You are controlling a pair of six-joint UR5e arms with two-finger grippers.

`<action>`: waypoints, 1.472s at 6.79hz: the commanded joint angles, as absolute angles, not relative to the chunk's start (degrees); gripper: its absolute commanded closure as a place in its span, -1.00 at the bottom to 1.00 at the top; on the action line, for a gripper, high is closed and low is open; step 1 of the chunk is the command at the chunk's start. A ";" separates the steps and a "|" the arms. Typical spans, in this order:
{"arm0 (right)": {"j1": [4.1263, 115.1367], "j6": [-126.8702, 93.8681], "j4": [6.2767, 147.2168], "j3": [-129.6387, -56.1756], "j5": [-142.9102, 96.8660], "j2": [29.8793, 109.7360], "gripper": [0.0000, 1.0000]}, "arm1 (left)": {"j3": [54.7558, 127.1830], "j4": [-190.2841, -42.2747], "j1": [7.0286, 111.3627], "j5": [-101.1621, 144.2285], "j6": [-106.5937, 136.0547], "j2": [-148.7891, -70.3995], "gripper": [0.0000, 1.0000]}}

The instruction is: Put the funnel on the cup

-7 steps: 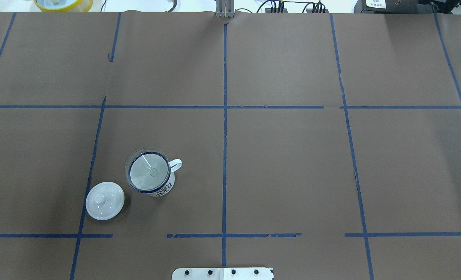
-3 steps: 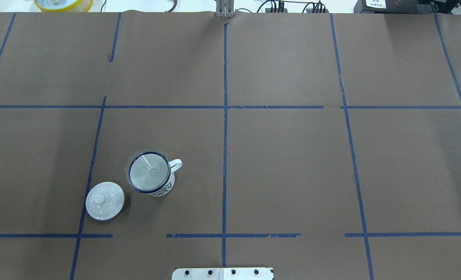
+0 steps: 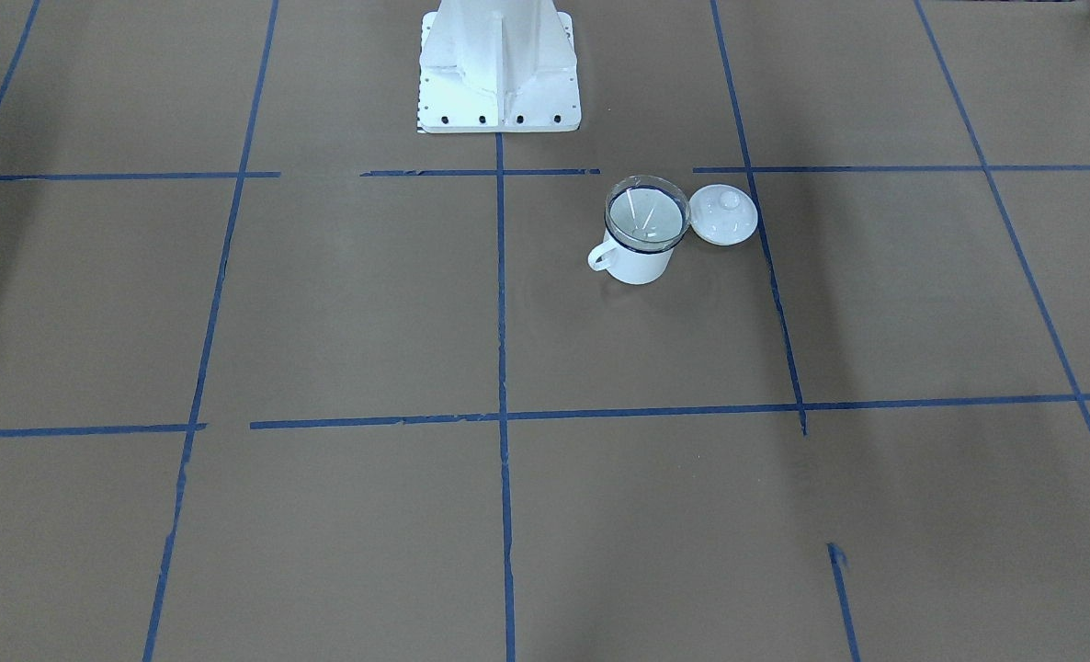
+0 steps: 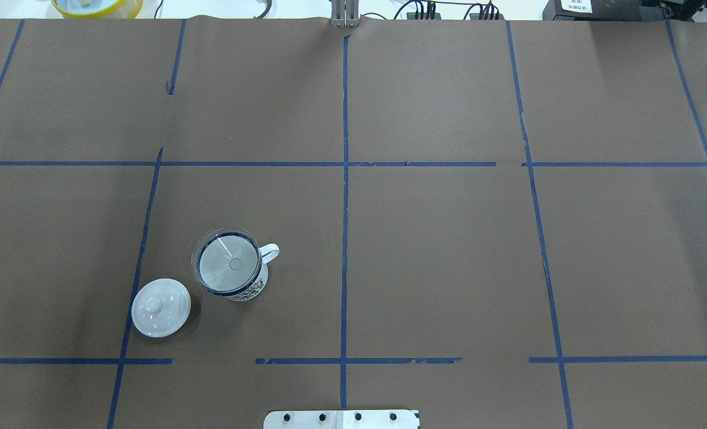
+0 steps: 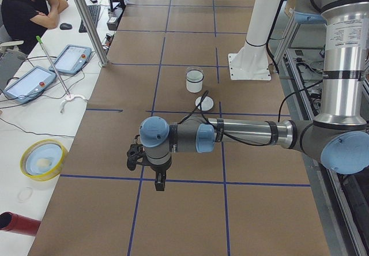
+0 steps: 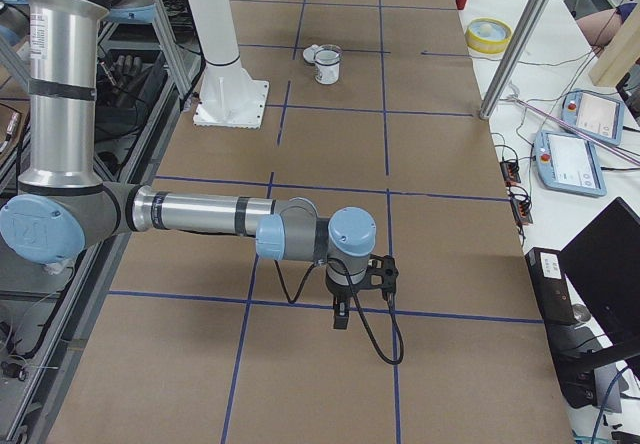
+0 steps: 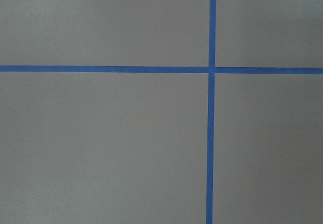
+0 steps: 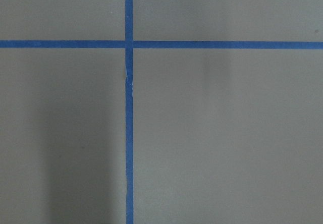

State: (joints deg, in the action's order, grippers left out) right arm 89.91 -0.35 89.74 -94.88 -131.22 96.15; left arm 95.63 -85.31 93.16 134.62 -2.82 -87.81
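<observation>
Facing me from across the surface (image 3: 324,303), the cup (image 3: 639,262) stands upright near my white base (image 3: 499,64), handle turned toward the view's left. The funnel (image 3: 646,219) sits in its mouth, the clear cone resting on the dark rim. A white knobbed lid (image 3: 722,216) lies just beside the cup, on the side away from the handle.

From above, the funnel's round cone covers the cup's opening, its stem hole near the middle. The lid lies close to the cup but apart from it, farther from my base.

From the end on my left, my left pincer (image 5: 159,184) hangs pointing down above a blue tape (image 5: 190,181) line. I cannot tell whether it is spread or pressed together. The cup with the funnel stands well beyond it along the surface, with the lid between the two and near the cup.

From the other end, my right pincer (image 6: 341,320) also points down over the tape; its state I cannot tell either. Cup, funnel and lid stand far beyond it, past my base.

Both wrist cameras show only brown surface and crossing tape lines.
</observation>
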 commanded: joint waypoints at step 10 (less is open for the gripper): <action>89.91 -0.35 89.74 -94.92 -131.22 96.15 -1.00 | 96.33 -80.86 93.52 135.26 -10.02 -88.41 -1.00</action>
State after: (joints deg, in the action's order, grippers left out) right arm 89.91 -0.35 89.74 -94.85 -131.22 96.15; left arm 96.17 -80.83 93.49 135.19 -10.01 -88.18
